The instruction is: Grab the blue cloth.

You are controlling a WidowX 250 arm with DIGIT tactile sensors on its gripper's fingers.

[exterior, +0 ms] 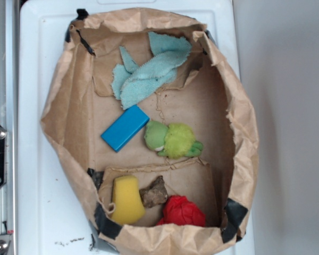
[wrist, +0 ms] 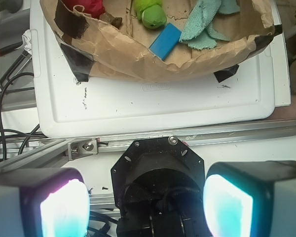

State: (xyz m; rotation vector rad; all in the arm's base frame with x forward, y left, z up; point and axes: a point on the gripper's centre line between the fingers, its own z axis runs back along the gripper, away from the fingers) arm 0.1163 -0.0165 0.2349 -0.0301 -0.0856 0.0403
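Observation:
The blue cloth, a pale teal terry rag with ragged edges, lies crumpled at the far end of the brown paper bag. In the wrist view the blue cloth shows at the top, just inside the bag's rim. My gripper is open, its two glowing pads wide apart with nothing between them. It hangs over the robot's black base, well away from the bag. The gripper does not appear in the exterior view.
Inside the bag lie a bright blue block, a green plush toy, a yellow sponge, a brown lump and a red cloth. The bag sits on a white tray. An aluminium rail and cables lie near the base.

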